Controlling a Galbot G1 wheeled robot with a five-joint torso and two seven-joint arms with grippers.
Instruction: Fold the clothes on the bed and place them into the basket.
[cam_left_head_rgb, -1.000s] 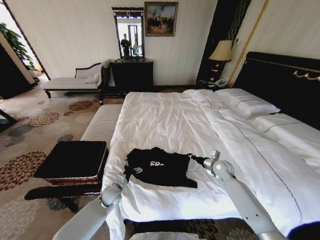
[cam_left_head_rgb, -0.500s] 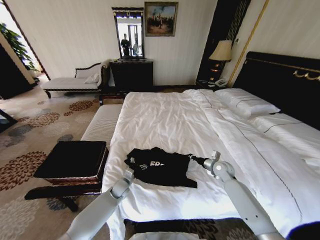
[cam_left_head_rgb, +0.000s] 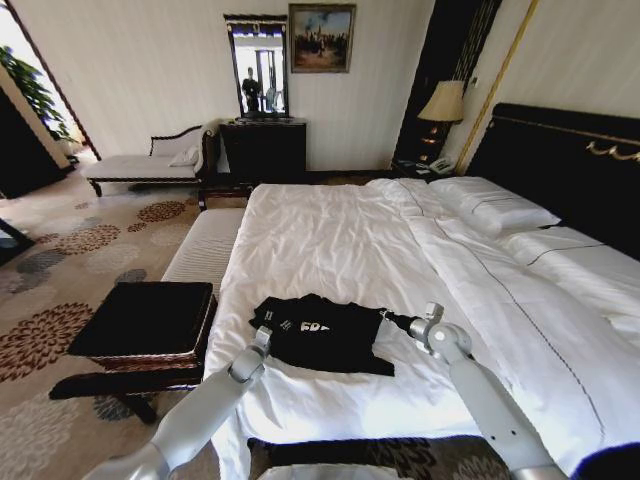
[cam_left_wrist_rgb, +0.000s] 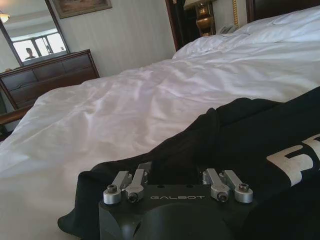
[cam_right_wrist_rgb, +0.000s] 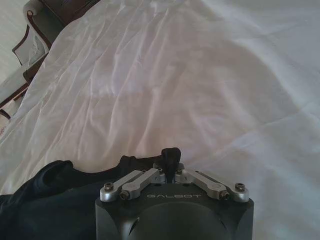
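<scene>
The black T-shirt (cam_left_head_rgb: 322, 338) with white lettering lies crumpled on the near part of the bed (cam_left_head_rgb: 330, 235). My left gripper (cam_left_head_rgb: 263, 336) is at the shirt's left edge, open, with its fingers spread over the black cloth (cam_left_wrist_rgb: 235, 135) in the left wrist view (cam_left_wrist_rgb: 175, 169). At the shirt's right edge my right gripper (cam_left_head_rgb: 386, 319) is shut on a small raised fold of the shirt (cam_right_wrist_rgb: 171, 154). The basket (cam_left_head_rgb: 150, 360), brown wicker with a black inside, stands on the near end of a bench left of the bed.
A pale striped bench (cam_left_head_rgb: 205, 245) runs along the bed's left side under and beyond the basket. White pillows (cam_left_head_rgb: 495, 210) and the dark headboard (cam_left_head_rgb: 560, 160) are at the right. A dark dresser (cam_left_head_rgb: 263, 150) with a mirror stands at the far wall.
My left arm has reached forward and right, from the bed's near edge to the shirt's left edge. The right gripper has stayed at the shirt's right edge.
</scene>
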